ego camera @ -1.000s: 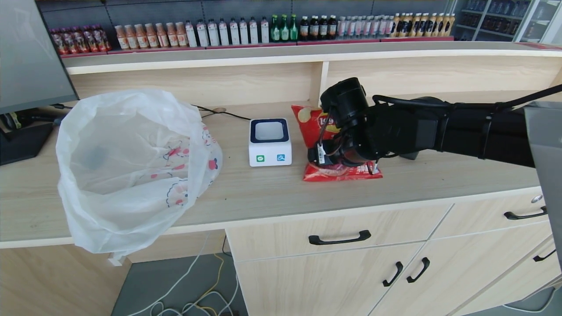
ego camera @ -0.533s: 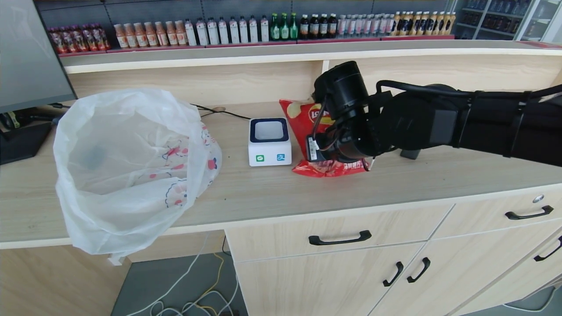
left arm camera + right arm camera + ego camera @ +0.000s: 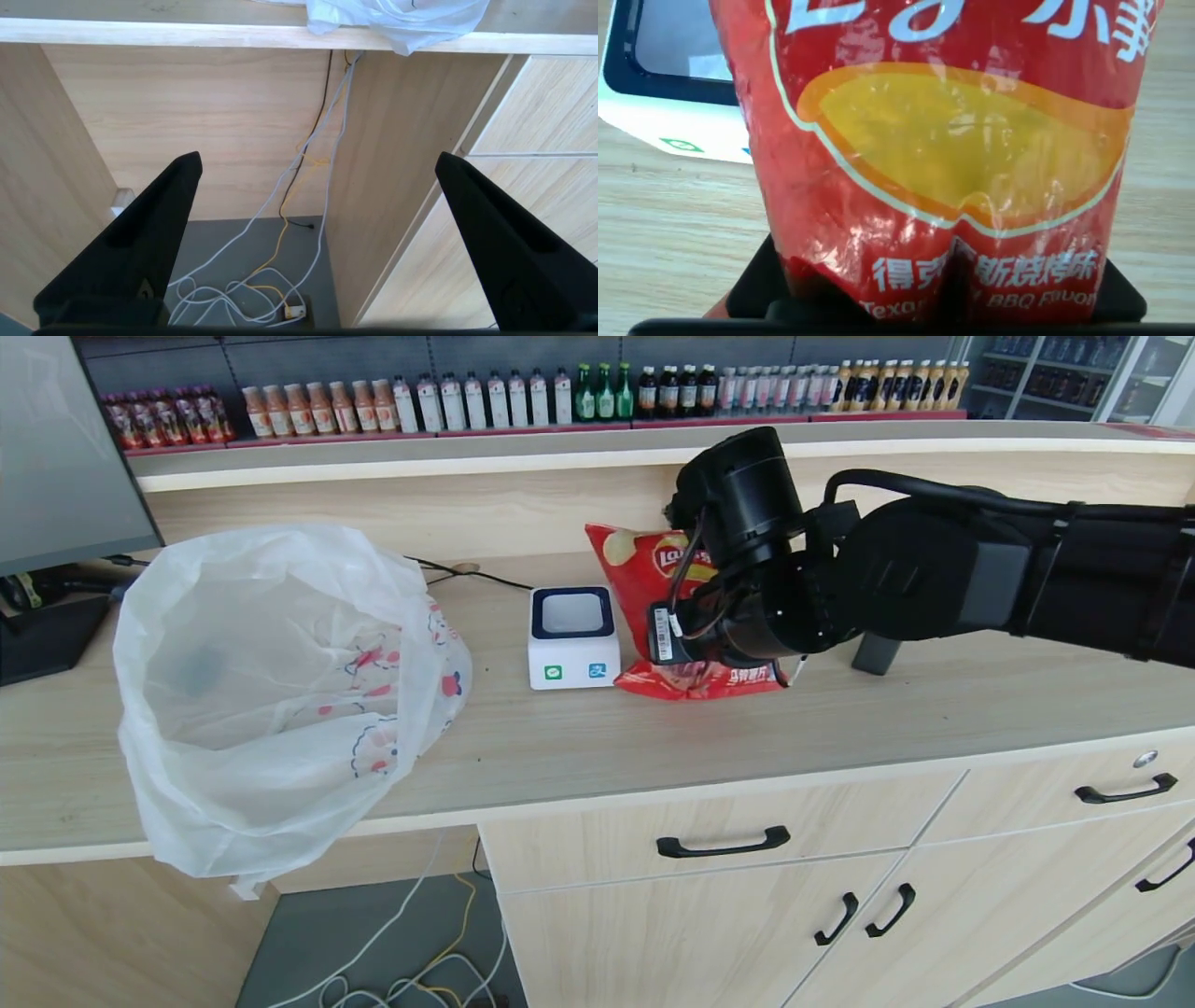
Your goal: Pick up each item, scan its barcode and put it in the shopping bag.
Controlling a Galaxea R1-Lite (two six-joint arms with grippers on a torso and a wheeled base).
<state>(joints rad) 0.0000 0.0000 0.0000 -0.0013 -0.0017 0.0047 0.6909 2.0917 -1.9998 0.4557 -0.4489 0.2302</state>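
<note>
L pincer hangs below the table edge, fingers wide apart, nothing betw them, cables on the floor under it. White bag sits on the table's left, mouth open, bulging over the front edge. Scanner stands mid-table, well apart from bag. Chips are just right of scanner, tilted up, lower end by the tabletop; can't tell if touching. R pincer is clamped on chips' lower part, arm coming in from the right
</note>
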